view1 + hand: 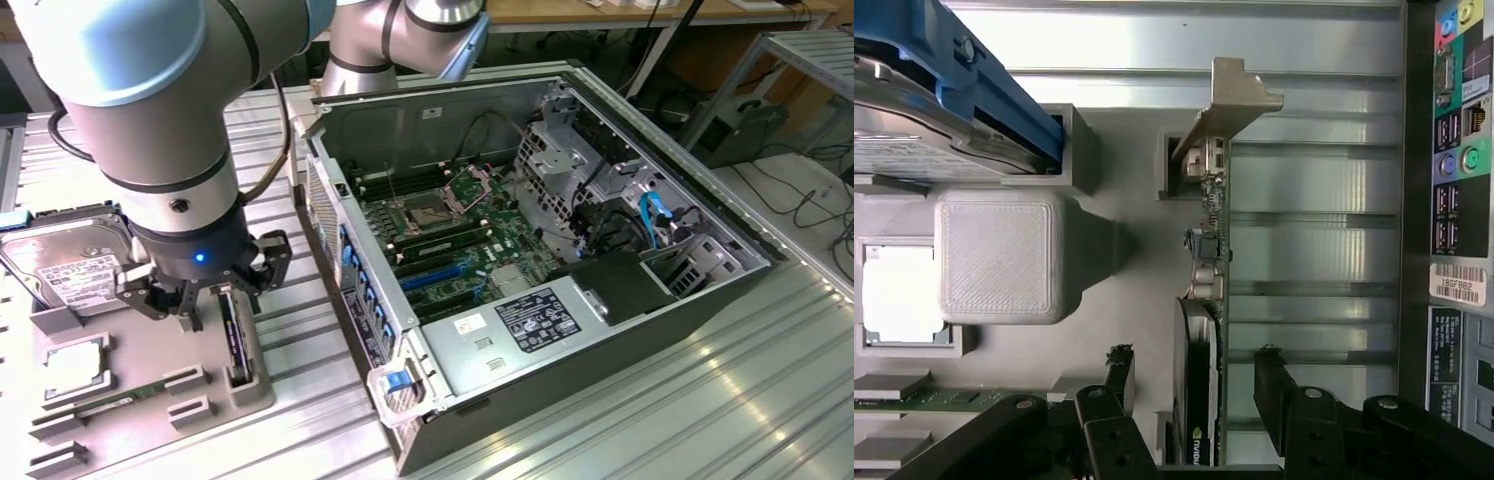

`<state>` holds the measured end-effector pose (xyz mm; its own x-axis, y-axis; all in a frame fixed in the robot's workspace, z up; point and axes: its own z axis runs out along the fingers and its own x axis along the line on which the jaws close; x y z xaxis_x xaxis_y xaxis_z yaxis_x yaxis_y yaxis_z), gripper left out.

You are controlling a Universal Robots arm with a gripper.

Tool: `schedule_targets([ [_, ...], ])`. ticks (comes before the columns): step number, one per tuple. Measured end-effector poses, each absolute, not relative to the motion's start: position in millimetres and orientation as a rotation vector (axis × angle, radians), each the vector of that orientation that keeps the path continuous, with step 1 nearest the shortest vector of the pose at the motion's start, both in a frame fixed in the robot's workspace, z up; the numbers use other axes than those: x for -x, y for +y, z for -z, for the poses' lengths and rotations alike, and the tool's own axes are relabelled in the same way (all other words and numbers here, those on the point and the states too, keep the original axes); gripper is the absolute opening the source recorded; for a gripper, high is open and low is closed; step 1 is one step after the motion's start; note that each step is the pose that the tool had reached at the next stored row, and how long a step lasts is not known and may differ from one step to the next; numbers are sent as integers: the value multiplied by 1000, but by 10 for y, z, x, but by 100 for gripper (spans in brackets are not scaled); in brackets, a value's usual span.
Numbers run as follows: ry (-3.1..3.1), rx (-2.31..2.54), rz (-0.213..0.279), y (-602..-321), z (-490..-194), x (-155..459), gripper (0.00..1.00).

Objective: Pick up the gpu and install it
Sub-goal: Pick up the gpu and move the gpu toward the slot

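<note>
On the ribbed metal bench [747, 400], a grey tray [147, 360] at the exterior view's left holds the gpu [1206, 300] upright on edge in a slot, probably so both faces can be reached. The gripper [1192, 365] hangs over it with jaws wide, one finger either side, gripping nothing. The open computer case [534, 250] lies to the exterior view's right.

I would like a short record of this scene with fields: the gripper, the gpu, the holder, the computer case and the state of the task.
gripper: open, one finger on each side of the gpu, gaps on both sides
gpu: stands on its edge in a slot of the gray holder, silver bracket at one end
gray holder: on the exterior view's left; also carries a hard drive, a processor chip and a memory stick
computer case: side open, on the exterior view's right, motherboard exposed
task state: gpu not yet gripped, not installed
</note>
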<state>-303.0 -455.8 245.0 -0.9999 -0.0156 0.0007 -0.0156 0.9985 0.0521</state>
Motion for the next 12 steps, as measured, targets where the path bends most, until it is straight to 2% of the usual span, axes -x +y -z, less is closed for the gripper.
schedule_targets([
  [5,-3136,7,80,-4553,-2270,3031,59],
  [6,-3136,19,80,-4553,-2288,3017,43],
  [7,-3137,23,80,-4554,-2280,3016,33],
  [8,-3137,23,80,-4554,-2279,3017,27],
  [12,-3137,23,80,-4554,-2297,3017,27],
])
